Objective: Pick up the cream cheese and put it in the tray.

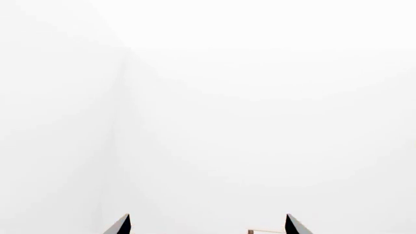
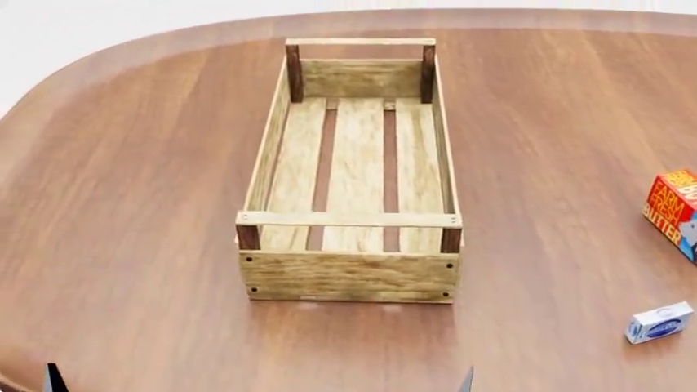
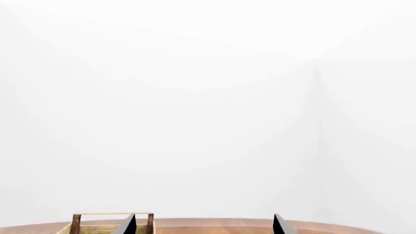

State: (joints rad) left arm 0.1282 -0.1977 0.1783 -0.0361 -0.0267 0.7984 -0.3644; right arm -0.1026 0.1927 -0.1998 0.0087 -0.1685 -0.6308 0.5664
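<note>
- One container stands on the table (image 2: 130,204): the tray (image 2: 351,276), a long crate of light wooden slats with dark brown corner posts, its floor boards bare with dark gaps between them and nothing lying on them
- The tray sits ahead of both grippers, between their lines of reach, its short near wall facing them
- The cream cheese (image 2: 659,322) is a small flat box, white to pale grey with a dark blue oval logo, lying on the wood outside the tray, ahead of the right gripper (image 3: 204,225) and off to its right, well apart from it
- A red-orange butter box (image 2: 675,211) stands beyond the cream cheese, cut off by the head view's right edge
- The right gripper shows only two dark fingertips (image 3: 128,225) spread wide, nothing between them; the tray's far end shows just beside one tip
- The left gripper (image 1: 208,225) likewise shows two dark tips set wide apart, holding nothing, with a sliver of a wooden slat near one
- Both wrist views are otherwise blank white wall, save for a strip of brown table top along the right one's bottom edge
- In the head view only tiny dark points of the grippers poke up at the bottom edge; arms are hidden
</note>
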